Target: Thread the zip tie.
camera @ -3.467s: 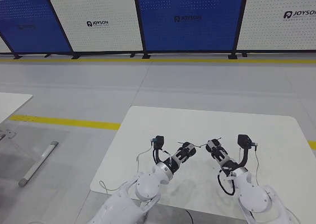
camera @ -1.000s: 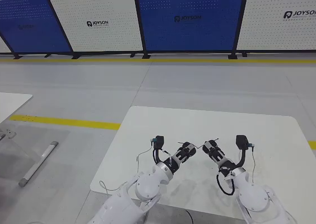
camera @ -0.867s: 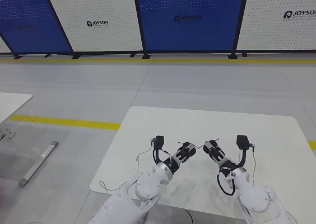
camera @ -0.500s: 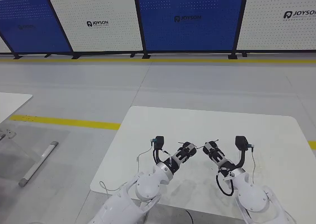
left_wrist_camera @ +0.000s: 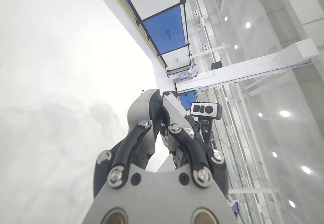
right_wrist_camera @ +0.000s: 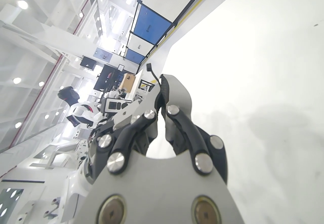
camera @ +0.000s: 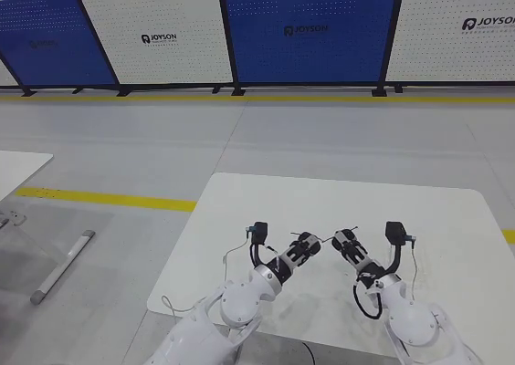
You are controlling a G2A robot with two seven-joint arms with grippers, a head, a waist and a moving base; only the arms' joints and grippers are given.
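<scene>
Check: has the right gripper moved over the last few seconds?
Yes, slightly: the right gripper edged toward the left gripper, away from the right edge of the table.

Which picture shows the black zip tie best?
The right wrist view. There the zip tie pokes out past the shut right hand, with its square head clear. The left wrist view shows a thin dark sliver in the left hand; the top view, a faint line between both hands.

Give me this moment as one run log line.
left gripper: shut on zip tie | right gripper: shut on zip tie, head end protruding | grippers: close together above table | threaded: cannot tell
</scene>
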